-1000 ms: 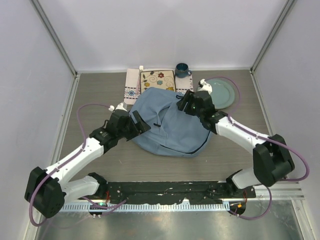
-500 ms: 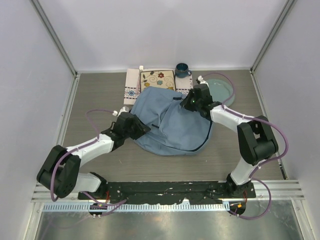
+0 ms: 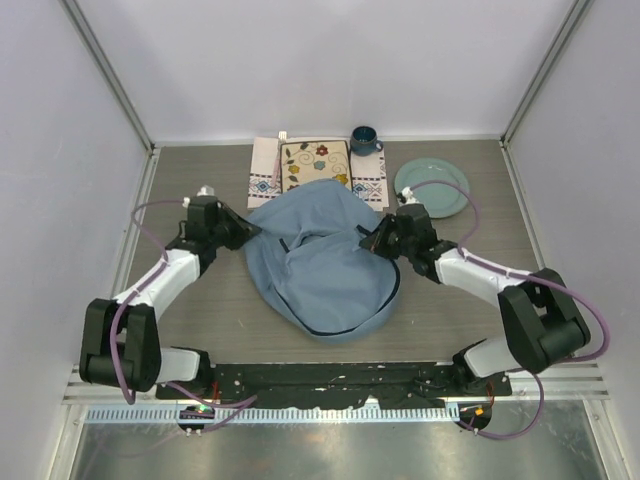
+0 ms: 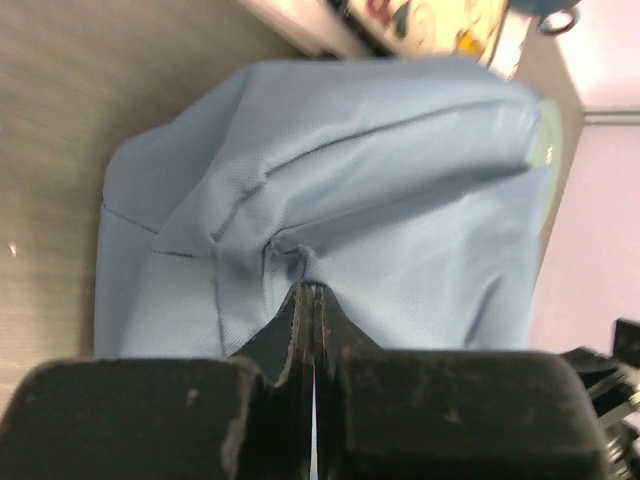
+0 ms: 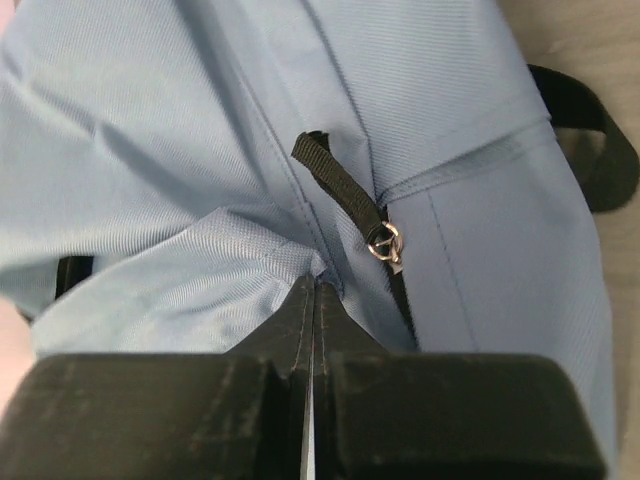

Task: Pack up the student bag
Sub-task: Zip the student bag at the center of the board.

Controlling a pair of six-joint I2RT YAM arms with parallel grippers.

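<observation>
Grip check: left gripper (image 3: 245, 228), right gripper (image 3: 376, 240) both clamped on student bag (image 3: 320, 275) fabric.
It lies between them, one side edge each; neither arm nearer.

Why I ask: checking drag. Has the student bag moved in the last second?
Yes. The student bag shifted left, away from the green plate, its near edge now closer to the arm bases.

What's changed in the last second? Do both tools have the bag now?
Yes. The left tool and right tool were open; each now pinches a fold of the student bag. The left arm swung out leftward, the right tool drew nearer, and the bag slid toward the arms' bases. The mug, plate and patterned mat stayed put.
</observation>
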